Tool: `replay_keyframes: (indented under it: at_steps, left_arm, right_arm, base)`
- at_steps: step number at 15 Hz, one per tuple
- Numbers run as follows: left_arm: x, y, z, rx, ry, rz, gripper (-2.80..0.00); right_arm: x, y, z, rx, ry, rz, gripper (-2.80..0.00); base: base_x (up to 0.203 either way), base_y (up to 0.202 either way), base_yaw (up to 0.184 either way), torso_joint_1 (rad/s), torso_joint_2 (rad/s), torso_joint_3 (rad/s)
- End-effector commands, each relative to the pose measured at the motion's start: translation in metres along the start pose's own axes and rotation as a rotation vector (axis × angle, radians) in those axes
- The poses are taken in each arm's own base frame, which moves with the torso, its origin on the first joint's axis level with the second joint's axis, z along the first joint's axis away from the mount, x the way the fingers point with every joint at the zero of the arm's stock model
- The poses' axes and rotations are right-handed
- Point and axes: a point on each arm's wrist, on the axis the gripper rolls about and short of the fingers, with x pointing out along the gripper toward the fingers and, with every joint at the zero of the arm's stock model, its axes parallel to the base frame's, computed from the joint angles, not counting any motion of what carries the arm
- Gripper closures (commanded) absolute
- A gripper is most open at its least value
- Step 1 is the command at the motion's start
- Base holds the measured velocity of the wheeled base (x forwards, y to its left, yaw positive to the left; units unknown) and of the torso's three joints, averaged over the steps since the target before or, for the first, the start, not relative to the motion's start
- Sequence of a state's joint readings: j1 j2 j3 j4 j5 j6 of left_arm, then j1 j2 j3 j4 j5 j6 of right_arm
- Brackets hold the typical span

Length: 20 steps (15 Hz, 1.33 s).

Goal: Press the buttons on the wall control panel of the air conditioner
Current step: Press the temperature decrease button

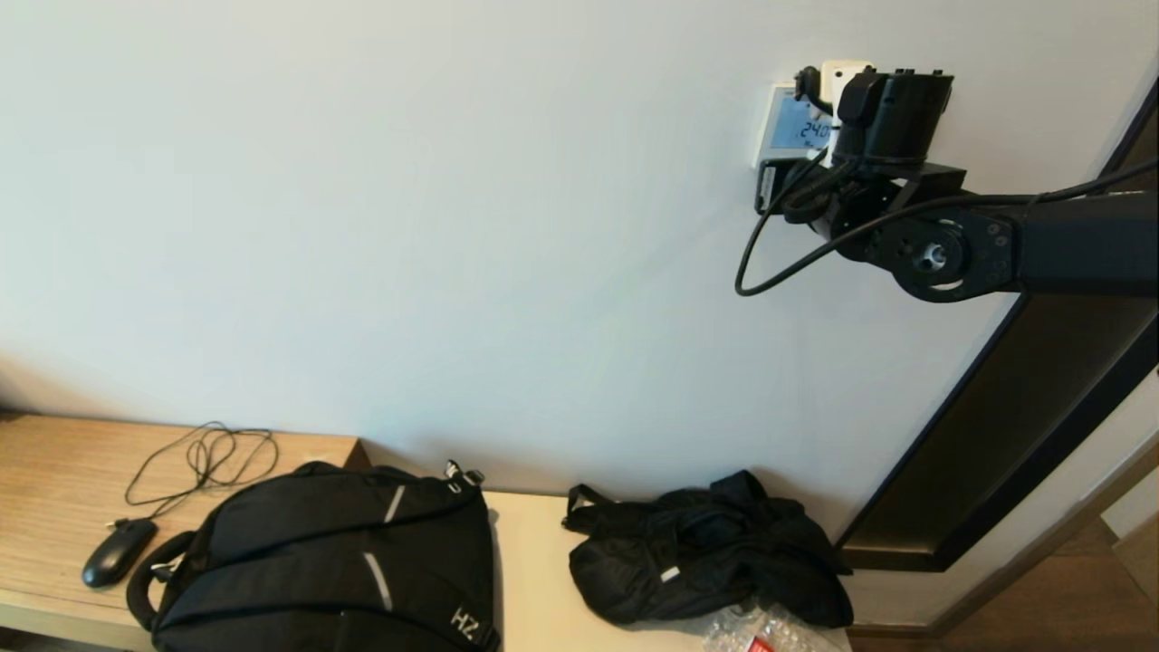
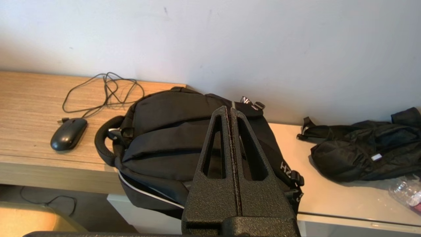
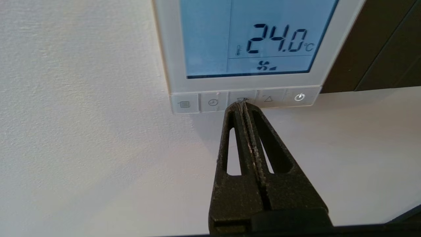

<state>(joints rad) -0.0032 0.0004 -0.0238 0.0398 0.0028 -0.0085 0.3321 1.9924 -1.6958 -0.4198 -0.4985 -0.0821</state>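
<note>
The white wall control panel has a pale blue screen reading 24.0 °C with a fan mark; it also shows in the head view, partly hidden by my right arm. A row of several flat grey-white buttons runs along its lower edge. My right gripper is shut and empty, its tip touching the middle button with the down triangle. The up triangle button and the power button lie beside it. My left gripper is shut and empty, parked above the backpack.
A black backpack, a black mouse with its cable and a crumpled black bag lie below on the wooden bench and the white surface beside it. A dark frame runs along the wall at the right. Bare white wall lies under the panel.
</note>
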Motion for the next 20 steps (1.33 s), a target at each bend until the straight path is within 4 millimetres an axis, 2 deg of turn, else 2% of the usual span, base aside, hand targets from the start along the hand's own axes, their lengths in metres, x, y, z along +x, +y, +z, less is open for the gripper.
replay_keyframes:
  at_steps: [1, 4, 8, 14, 20]
  left_arm:
    - [0.0, 0.0, 0.0, 0.001, 0.0, 0.0, 0.0]
    - [0.0, 0.0, 0.0, 0.0, -0.001, 0.0, 0.0]
    - [0.0, 0.0, 0.0, 0.001, -0.001, 0.0, 0.0]
    - [0.0, 0.0, 0.0, -0.001, 0.0, 0.0, 0.0]
    - [0.0, 0.0, 0.0, -0.001, 0.0, 0.0, 0.0]
  right_arm:
    - [0.003, 0.003, -0.001, 0.002, -0.005, 0.002, 0.0]
    - [0.003, 0.007, -0.001, 0.002, -0.006, 0.007, 0.0]
    - [0.005, 0.001, -0.003, 0.0, -0.004, -0.006, 0.0]
    - [-0.001, -0.003, 0.006, 0.01, -0.02, -0.007, 0.0]
    - [-0.005, -0.001, 0.002, 0.006, -0.012, 0.0, 0.0]
  base:
    - [0.0, 0.0, 0.0, 0.0, 0.0, 0.0]
    - [0.0, 0.0, 0.0, 0.0, 0.0, 0.0]
    - [0.0, 0.0, 0.0, 0.0, 0.0, 0.0]
    - [0.0, 0.0, 0.0, 0.0, 0.0, 0.0]
    - [0.0, 0.0, 0.0, 0.0, 0.0, 0.0]
